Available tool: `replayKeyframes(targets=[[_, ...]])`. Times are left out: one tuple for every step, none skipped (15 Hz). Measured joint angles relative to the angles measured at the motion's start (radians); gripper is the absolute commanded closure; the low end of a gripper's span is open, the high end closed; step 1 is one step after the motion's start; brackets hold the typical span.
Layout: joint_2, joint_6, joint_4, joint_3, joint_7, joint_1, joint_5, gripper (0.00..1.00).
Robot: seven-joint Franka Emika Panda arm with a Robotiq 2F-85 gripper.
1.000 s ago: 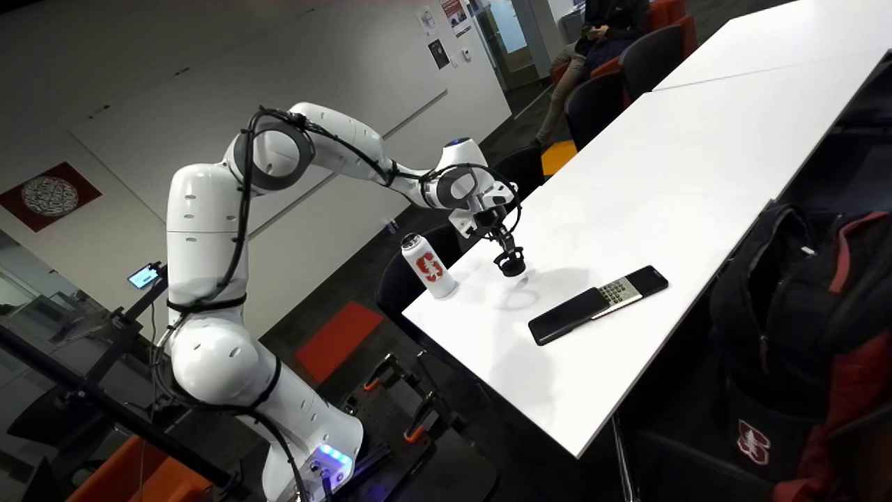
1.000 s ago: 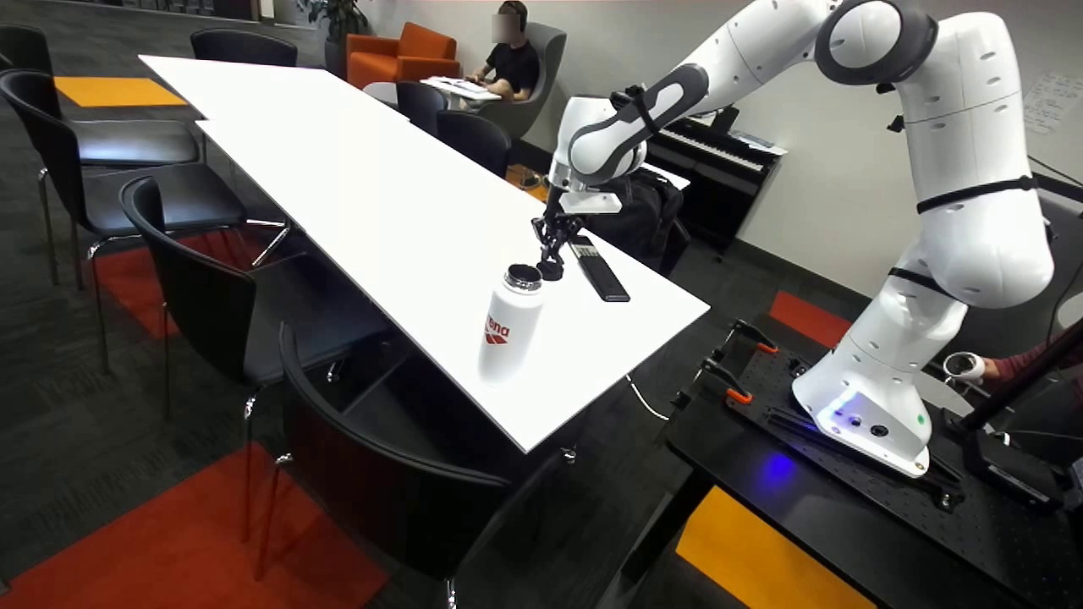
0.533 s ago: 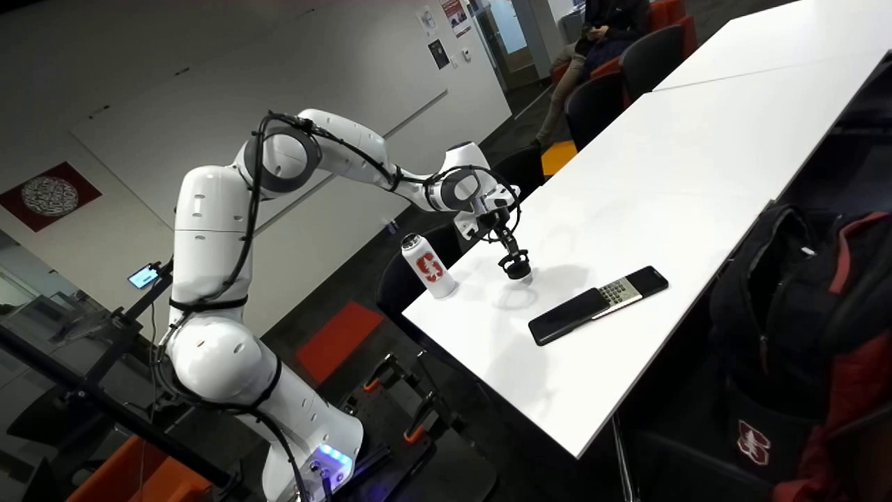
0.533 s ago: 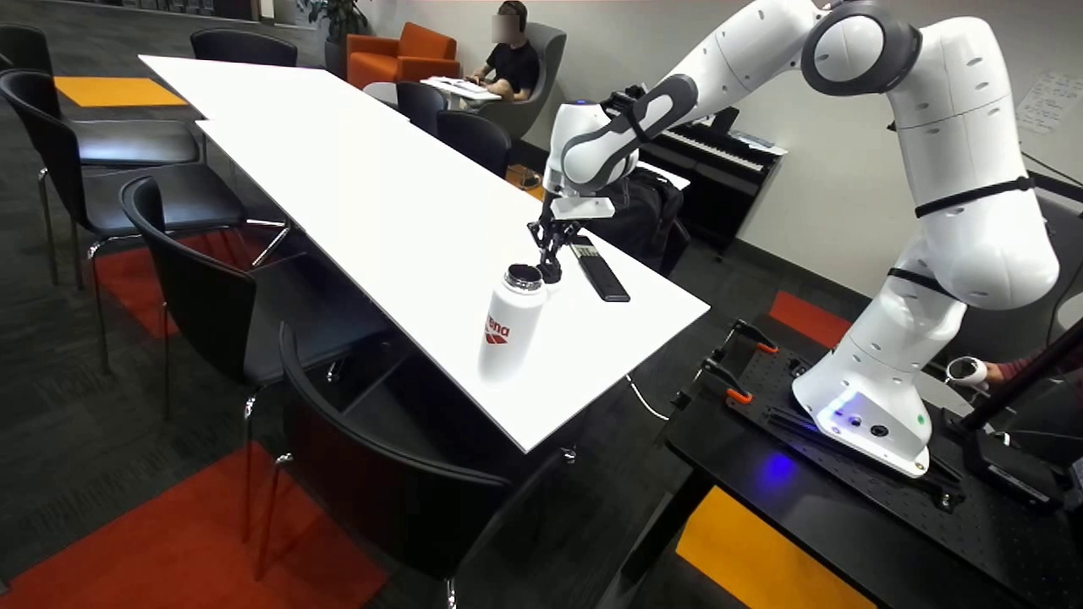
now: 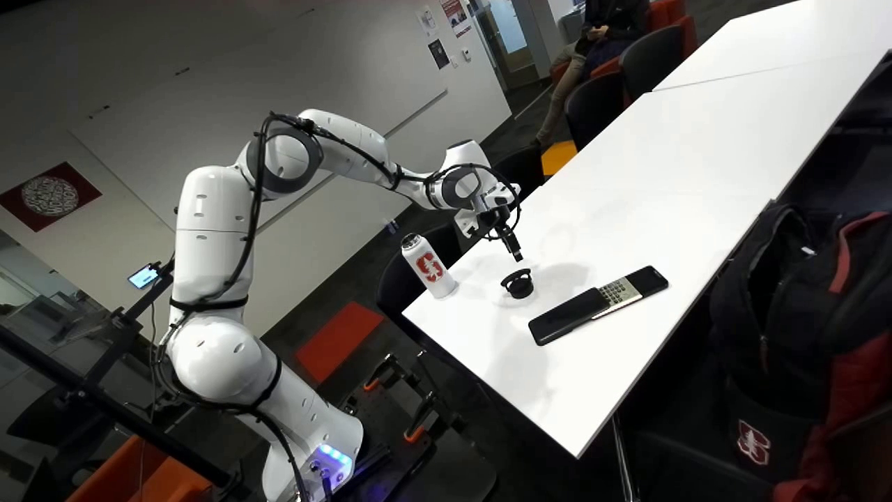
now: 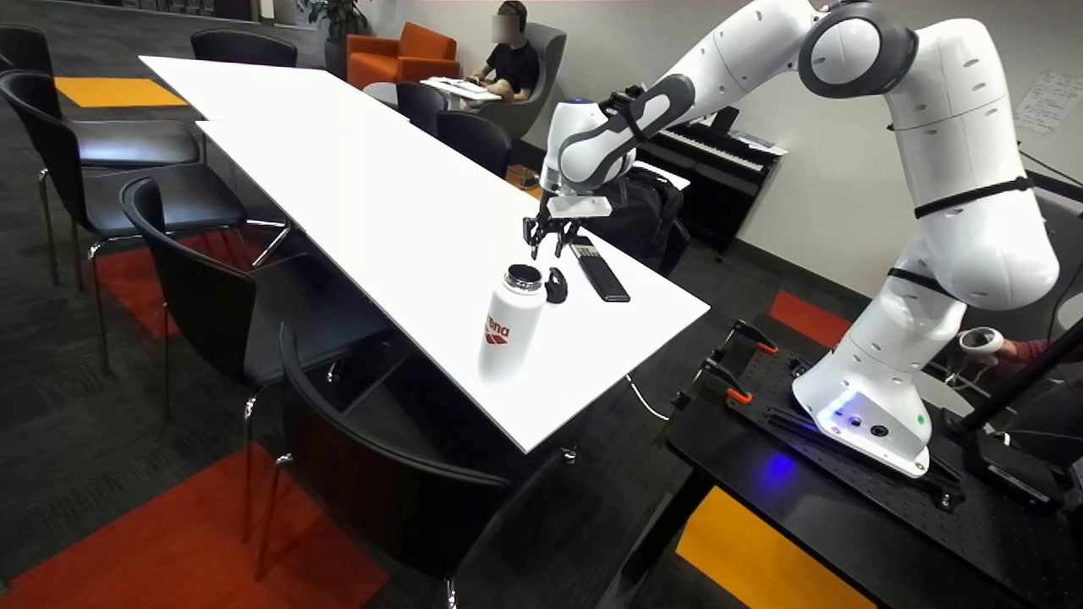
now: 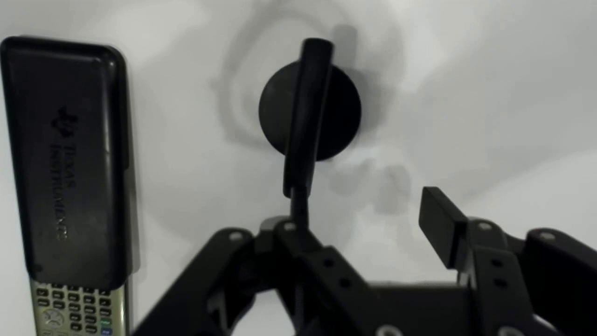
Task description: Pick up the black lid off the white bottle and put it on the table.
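Note:
The black lid (image 5: 518, 284), a round disc with a loop handle on top, rests on the white table (image 5: 669, 188) with its handle up. Just above it, and apart from it, hangs my gripper (image 6: 546, 251) with its fingers spread. In the wrist view, nothing is between the fingers of the gripper (image 7: 368, 217); the lid (image 7: 308, 112) lies beyond the left one. The white bottle (image 5: 428, 267) stands upright near the table's end, its silver mouth uncovered. In an exterior view, the bottle (image 6: 510, 326) appears right beside the lid (image 6: 556, 286).
A black-covered calculator (image 7: 65, 163) lies flat close to the lid, also seen in both exterior views. Black chairs (image 6: 364, 440) line a side of the table. A dark backpack (image 5: 780, 307) sits by the opposite edge.
The gripper lowered a little, then its fingers parted. The lid left them and dropped onto the table, beneath the fingertips. Bottle and calculator stayed put.

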Motion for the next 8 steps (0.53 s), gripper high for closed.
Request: replayKeyframes(targets=[[0.001,0.001,0.003,0.003,-0.001,-0.001,0.000,0.00],[0.001,0.003,0.007,0.009,-0.007,-0.004,0.002,0.00],[0.002,0.011,0.009,0.016,-0.019,-0.007,0.004,0.00],[-0.006,0.026,0.001,0.023,-0.040,-0.010,0.005,0.00],[-0.030,0.041,-0.020,0.030,-0.069,-0.015,0.005,0.00],[-0.067,0.055,-0.050,0.038,-0.102,-0.018,0.005,0.00],[-0.113,0.067,-0.087,0.042,-0.135,-0.019,0.004,0.00],[-0.164,0.076,-0.125,0.046,-0.165,-0.020,0.004,0.00]])
